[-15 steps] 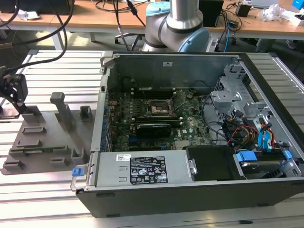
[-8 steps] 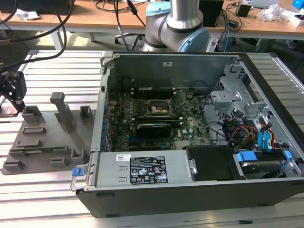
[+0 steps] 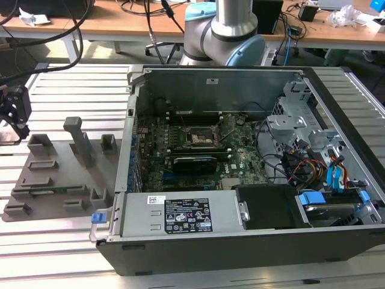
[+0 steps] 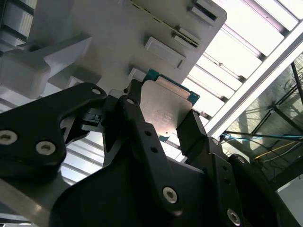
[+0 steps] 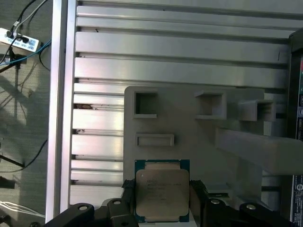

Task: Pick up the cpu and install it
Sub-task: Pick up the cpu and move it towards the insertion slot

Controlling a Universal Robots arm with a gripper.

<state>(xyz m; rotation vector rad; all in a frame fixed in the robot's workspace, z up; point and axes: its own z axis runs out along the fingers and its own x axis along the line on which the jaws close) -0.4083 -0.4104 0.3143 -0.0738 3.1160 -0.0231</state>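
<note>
Got the cpu [image 5: 162,189] pinched by its edges between my claw's [image 4: 163,120] two fingers, over the edge of the grey plastic tray [image 5: 189,127] with its pockets. One chip, one tray, one open computer case [image 3: 240,253] beside the tray. Everything's on a slatted metal table [image 3: 72,84], with a cable-strewn wooden desk [image 3: 108,27] behind.

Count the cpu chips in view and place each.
1. The cpu is clamped in the gripper, over the grey holder plate in the first wrist view. The motherboard socket may hide another.
</note>
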